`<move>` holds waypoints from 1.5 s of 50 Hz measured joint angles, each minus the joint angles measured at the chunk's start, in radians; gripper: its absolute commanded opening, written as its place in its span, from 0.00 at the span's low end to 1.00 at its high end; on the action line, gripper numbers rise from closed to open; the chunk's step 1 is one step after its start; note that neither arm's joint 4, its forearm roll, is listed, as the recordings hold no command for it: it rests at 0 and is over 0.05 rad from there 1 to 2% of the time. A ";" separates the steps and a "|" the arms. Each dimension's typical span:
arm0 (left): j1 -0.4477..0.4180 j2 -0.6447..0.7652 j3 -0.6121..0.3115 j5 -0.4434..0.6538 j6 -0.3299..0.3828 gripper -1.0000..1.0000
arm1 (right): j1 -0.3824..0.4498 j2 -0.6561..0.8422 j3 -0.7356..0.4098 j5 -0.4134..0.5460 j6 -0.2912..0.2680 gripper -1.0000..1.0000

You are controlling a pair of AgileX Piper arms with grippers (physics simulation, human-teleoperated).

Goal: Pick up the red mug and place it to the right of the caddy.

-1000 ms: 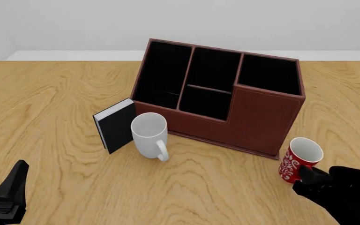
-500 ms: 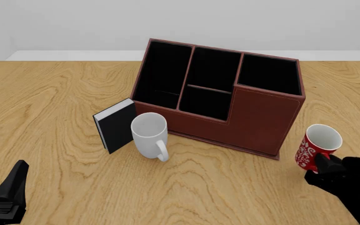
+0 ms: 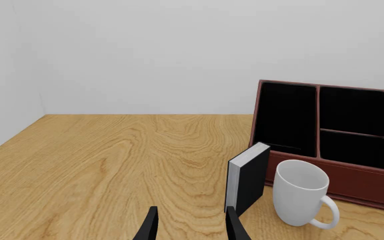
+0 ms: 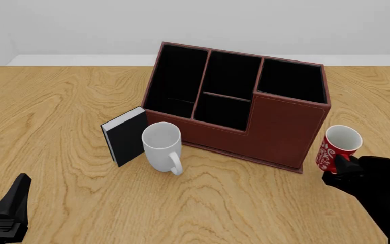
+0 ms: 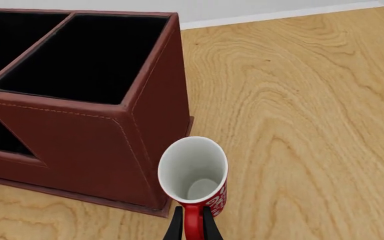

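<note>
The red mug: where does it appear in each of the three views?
Front view: the red mug sits at the right edge, beside the caddy, held by the right end effector.
Right wrist view: bottom centre, close to the caddy's corner.
Left wrist view: not in it.
Shared landmark: the caddy.

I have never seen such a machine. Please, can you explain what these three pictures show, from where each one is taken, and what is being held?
These are simulator renders of two robot arms at a wooden table. The front view looks down from behind the arms; each wrist view looks along one gripper. On the table stand a caddy, a white mug and a black book. The right gripper is shut on the handle of the red mug, beside the caddy's right end. The left gripper is open, holding nothing.
</note>
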 measured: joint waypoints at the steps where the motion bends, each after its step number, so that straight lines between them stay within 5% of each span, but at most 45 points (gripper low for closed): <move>1: 0.000 0.000 0.000 0.000 0.000 1.00 | -0.001 0.010 -0.002 -0.008 -0.001 0.00; 44: 0.000 0.000 0.000 0.000 0.000 1.00 | -0.064 0.291 -0.005 -0.275 -0.009 0.00; 75: 0.000 0.000 0.000 0.000 0.000 1.00 | -0.073 0.308 -0.007 -0.299 0.006 0.00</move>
